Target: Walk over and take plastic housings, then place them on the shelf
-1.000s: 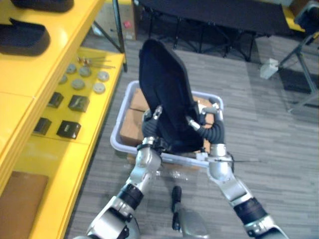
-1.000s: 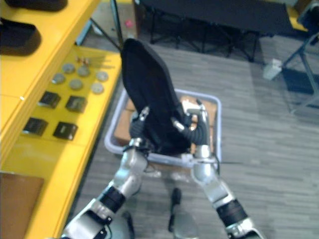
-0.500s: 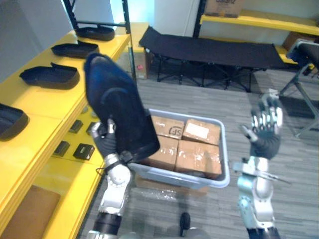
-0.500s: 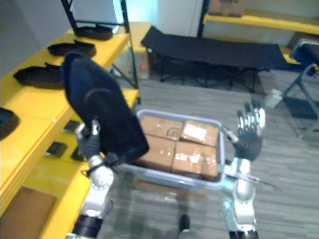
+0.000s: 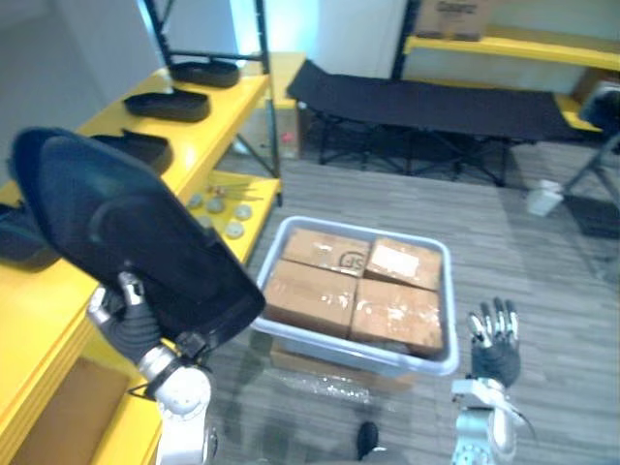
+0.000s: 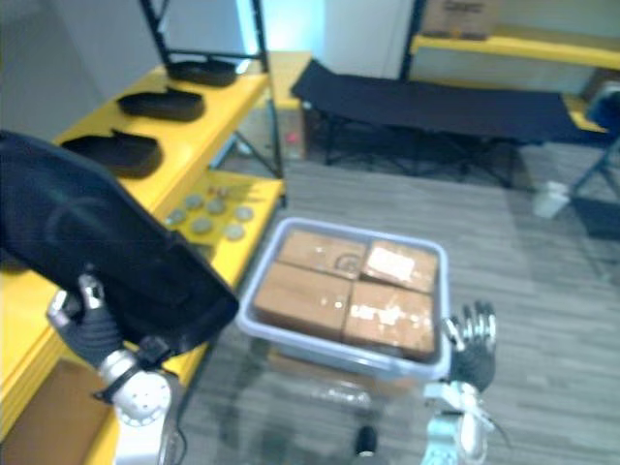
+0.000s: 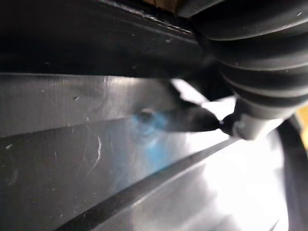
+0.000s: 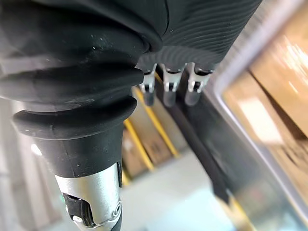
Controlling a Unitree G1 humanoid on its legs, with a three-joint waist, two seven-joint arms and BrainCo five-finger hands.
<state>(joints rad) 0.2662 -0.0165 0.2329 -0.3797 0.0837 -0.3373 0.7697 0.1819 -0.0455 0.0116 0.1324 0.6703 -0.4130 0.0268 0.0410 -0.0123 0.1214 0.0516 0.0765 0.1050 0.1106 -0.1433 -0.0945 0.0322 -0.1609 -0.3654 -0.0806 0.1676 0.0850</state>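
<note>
A large black plastic housing (image 5: 126, 242) is held up at the left, tilted, over the front edge of the yellow shelf (image 5: 244, 93). My left hand (image 5: 124, 320) is shut on its lower edge from beneath. In the left wrist view the housing's glossy inside (image 7: 96, 159) lies right against the hand. My right hand (image 5: 495, 351) stands low at the right, beside the crate, with straight fingers (image 8: 166, 91) and nothing in it. More black housings (image 5: 167, 103) lie in a row on the shelf's top level.
A pale plastic crate (image 5: 426, 360) with several cardboard boxes (image 5: 310, 295) stands on the floor in the middle. Small round parts (image 5: 218, 205) lie on the lower shelf level. A black folding cot (image 5: 426, 102) stands behind, with a second yellow shelf past it.
The camera has tilted up. The right hand let go of the housing and dropped low beside the crate. The left hand alone carried the housing leftward to the shelf.
</note>
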